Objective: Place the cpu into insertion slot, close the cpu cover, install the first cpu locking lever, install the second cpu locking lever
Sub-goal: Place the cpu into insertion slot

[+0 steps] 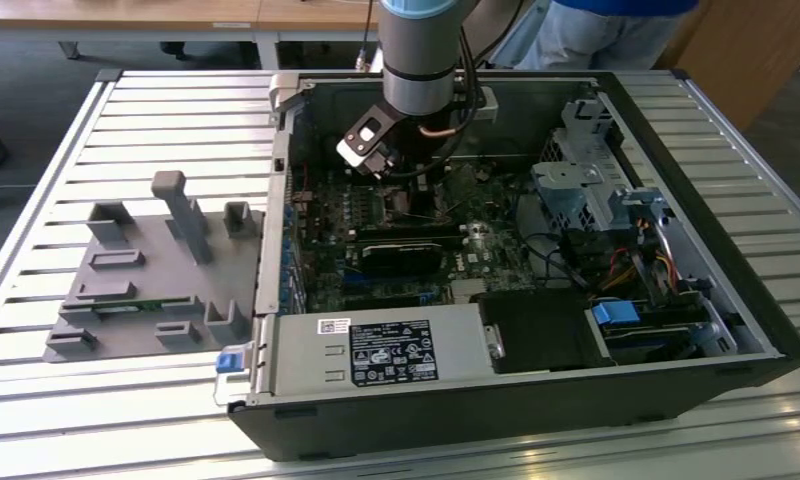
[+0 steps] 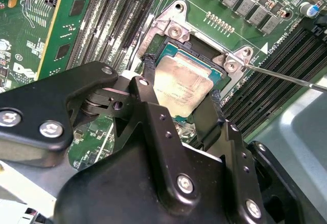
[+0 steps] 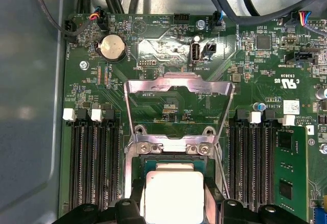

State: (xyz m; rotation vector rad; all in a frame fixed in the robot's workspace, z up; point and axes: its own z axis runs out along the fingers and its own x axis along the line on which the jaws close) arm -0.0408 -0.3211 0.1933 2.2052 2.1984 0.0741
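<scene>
The cpu (image 2: 181, 83), a pale silver square chip, lies flat in the insertion slot (image 2: 200, 50) on the green board; it also shows in the first wrist view as cpu (image 3: 173, 193) inside the slot (image 3: 168, 169). My gripper (image 2: 181, 88) straddles it, and a black fingertip (image 2: 149, 73) hovers beside each opposite edge, so it is open above the chip. The cpu cover (image 3: 179, 83), a silver frame with a window, stands raised behind the slot. A thin wire lever (image 2: 286, 78) sticks out unlatched beside the socket. In the exterior view my gripper (image 1: 407, 200) reaches down into the middle of the open case.
Long black memory slots (image 3: 92, 168) flank the socket on both sides. A black heatsink block (image 1: 407, 255), cables and a drive cage (image 1: 587, 190) crowd the case (image 1: 507, 420). A grey fixture (image 1: 147, 280) lies on the slatted table at the exterior view's left. A person (image 1: 600, 30) stands behind.
</scene>
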